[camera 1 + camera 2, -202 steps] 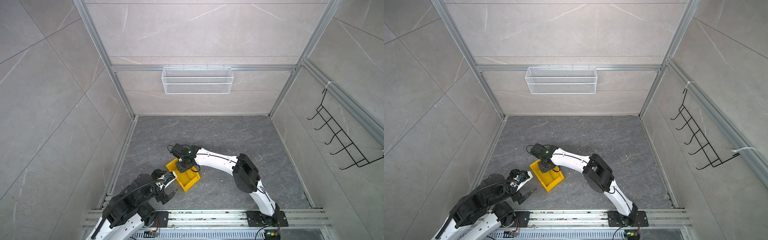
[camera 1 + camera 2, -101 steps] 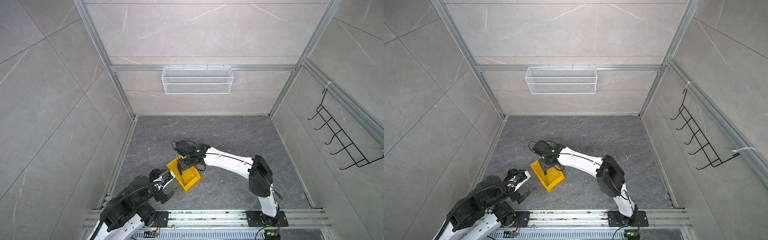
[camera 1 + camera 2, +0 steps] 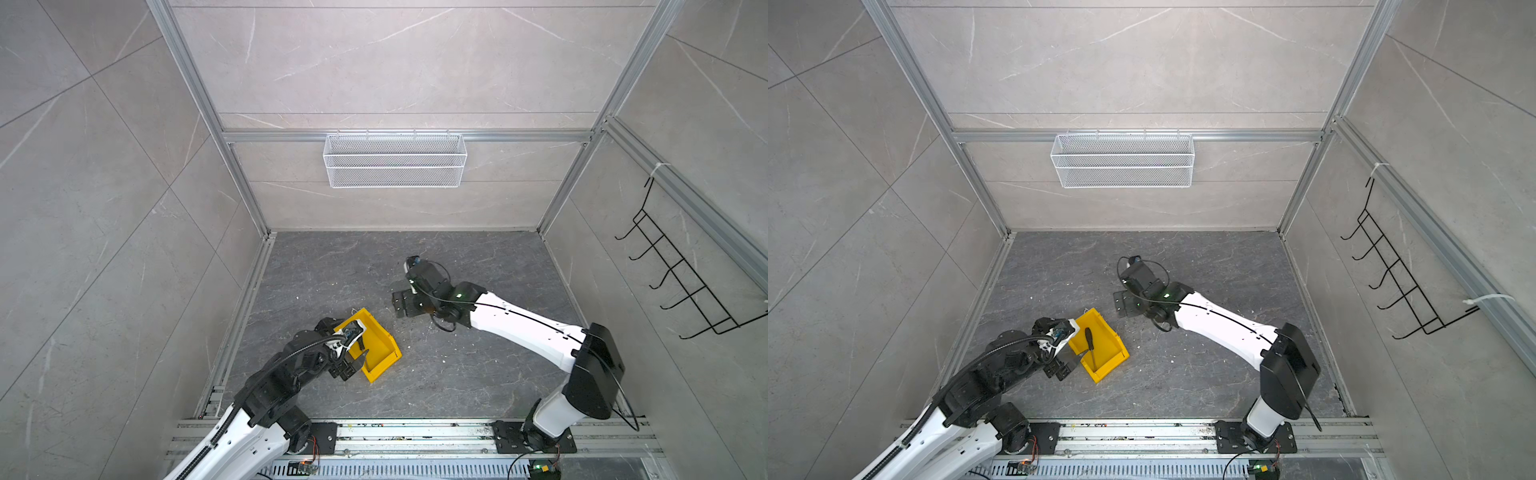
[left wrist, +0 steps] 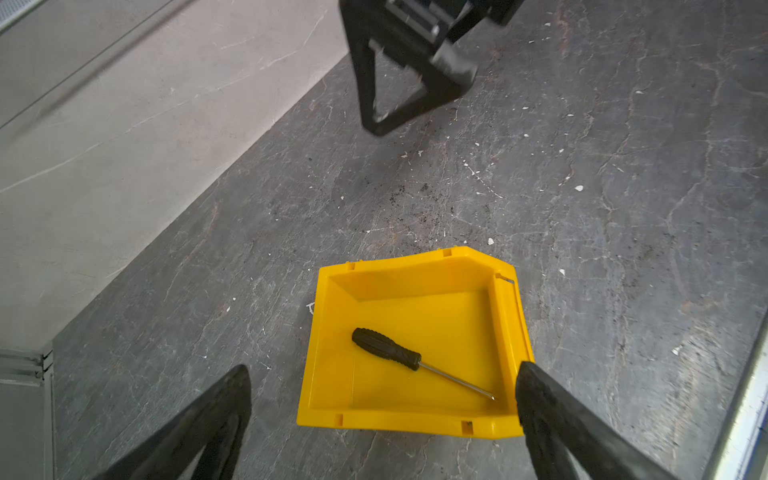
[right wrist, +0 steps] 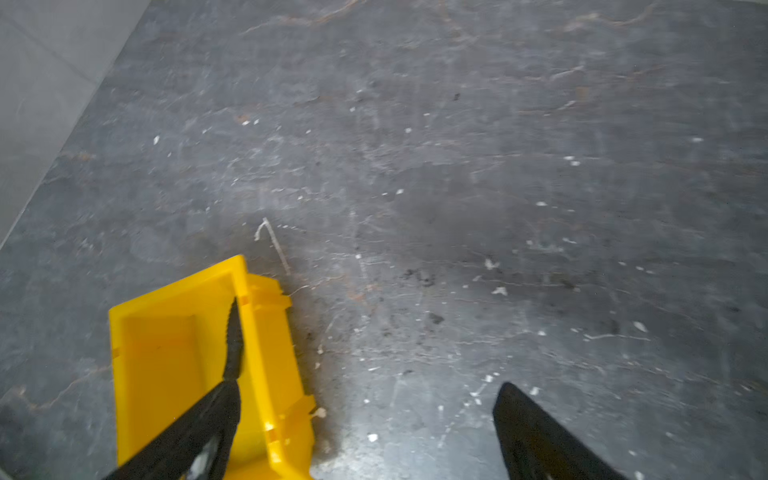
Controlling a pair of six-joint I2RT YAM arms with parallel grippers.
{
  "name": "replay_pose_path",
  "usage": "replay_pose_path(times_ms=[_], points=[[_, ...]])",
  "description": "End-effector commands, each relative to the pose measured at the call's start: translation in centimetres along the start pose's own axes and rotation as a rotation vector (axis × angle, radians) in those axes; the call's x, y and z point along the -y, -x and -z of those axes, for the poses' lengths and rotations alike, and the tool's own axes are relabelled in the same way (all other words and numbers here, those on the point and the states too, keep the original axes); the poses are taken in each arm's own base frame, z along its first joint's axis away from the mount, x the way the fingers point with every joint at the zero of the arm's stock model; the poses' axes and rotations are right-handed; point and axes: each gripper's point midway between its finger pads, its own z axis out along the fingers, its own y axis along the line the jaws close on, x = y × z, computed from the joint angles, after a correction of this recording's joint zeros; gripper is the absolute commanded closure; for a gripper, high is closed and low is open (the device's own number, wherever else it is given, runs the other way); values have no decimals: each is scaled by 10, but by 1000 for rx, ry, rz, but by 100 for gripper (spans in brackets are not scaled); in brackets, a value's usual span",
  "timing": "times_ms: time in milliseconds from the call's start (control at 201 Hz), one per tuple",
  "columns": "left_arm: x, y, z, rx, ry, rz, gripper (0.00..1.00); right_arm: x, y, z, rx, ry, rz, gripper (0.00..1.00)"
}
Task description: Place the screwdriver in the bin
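- The grey stone-patterned table (image 3: 457,266) filled the lower middle of both top views, speckled with pale crumbs and closed in by tiled walls.
- A white wire mesh basket (image 3: 395,160) hung on the back wall at upper centre, and a black hook rack (image 3: 681,282) on the wall at the right edge. Both were well apart from the work.
- The right arm (image 3: 523,328) reached in from the lower right. Its right gripper (image 3: 399,305) hung over bare table up and to the right of the bin, well apart from it. In the right wrist view the right gripper (image 5: 368,390) was spread wide with nothing between its fingers (image 5: 536,432).
- The left arm (image 3: 976,382) came in from the lower left, and its wrist covered the bin's upper-left corner in both top views.
- The yellow bin (image 3: 1113,357) sat on the table left of centre, lying diagonally in the frame.
- The left gripper (image 4: 384,368) was released, its fingers (image 4: 208,415) wide apart at the lower corners of the left wrist view. One overlapped the bin (image 4: 415,419) at its lower-right rim corner.
- The screwdriver (image 4: 386,349) lay flat on the bin's floor, in line with the gap between those fingers but touched by neither. There its long axis ran diagonally, black handle to the upper left and thin shaft tip to the lower right.
- In a top view the screwdriver (image 3: 1089,338) ran almost straight down the frame, handle uppermost.
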Motion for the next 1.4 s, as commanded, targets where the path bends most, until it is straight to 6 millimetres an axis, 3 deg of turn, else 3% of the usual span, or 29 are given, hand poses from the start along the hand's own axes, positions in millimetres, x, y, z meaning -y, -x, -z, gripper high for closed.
replay_pose_path(times_ms=[0, 130, 224, 394, 533, 722, 892, 991, 1156, 1265, 1395], points=[[-26, 31, -14, 110, 93, 59, 1, 26, 21, 19, 117, -6, -74, 2], [-48, 26, -38, 92, 94, 174, 1, 63, 25, 34, 177, -70, -113, 2], [-76, 14, -48, 80, 144, 262, 0, 81, 25, 40, 191, -99, -108, 1], [-144, -32, -51, 56, 330, 493, 0, 121, 19, 48, 212, -179, -131, 1], [-176, -70, -49, 26, 457, 575, 1, 156, 4, 43, 190, -189, -161, 1], [-189, -112, -41, -19, 587, 645, 1, 210, -20, 39, 189, -261, -178, 1], [-204, -135, -39, -43, 666, 707, 1, 251, -41, 29, 231, -342, -158, 1], [-212, -148, -41, -38, 711, 736, 1, 271, -47, 26, 342, -410, -135, 1], [-221, -156, -51, -9, 742, 715, 0, 286, -60, 12, 389, -463, -57, 1], [-224, -165, -55, 16, 768, 743, 0, 292, -53, 15, 454, -476, -55, 1], [-221, -177, -69, 11, 749, 740, 0, 291, -57, 0, 485, -437, -58, 1]])
